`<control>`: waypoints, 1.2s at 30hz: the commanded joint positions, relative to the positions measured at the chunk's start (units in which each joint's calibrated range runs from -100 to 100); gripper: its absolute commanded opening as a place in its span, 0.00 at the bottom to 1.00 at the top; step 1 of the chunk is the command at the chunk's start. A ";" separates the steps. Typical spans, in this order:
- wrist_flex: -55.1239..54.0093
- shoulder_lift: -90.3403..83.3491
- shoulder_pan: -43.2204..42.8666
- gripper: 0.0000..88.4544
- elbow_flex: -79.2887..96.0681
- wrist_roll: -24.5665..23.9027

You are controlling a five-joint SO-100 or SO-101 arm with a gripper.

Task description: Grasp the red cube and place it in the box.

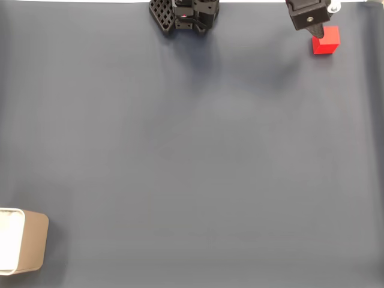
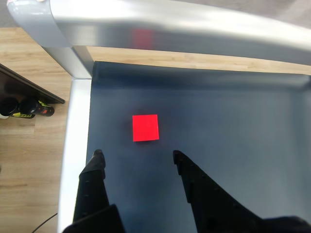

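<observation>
One cube: red cube (image 2: 146, 127) lies on the desk, just ahead of the jaws.
Jaws: gripper (image 2: 137, 156) spread wide, empty.
Box: the box (image 1: 23, 248) shows in the fixed view, far corner.

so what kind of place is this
Probably a hobby tabletop setup indoors: a dark mat on a metal-edged table, wood floor beside it, with just a red cube and a box.
</observation>
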 commanded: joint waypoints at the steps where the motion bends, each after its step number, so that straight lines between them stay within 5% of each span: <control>1: -3.10 0.66 1.12 0.38 0.44 -0.15; 36: -17.53 11.92 1.40 0.38 3.18 0.88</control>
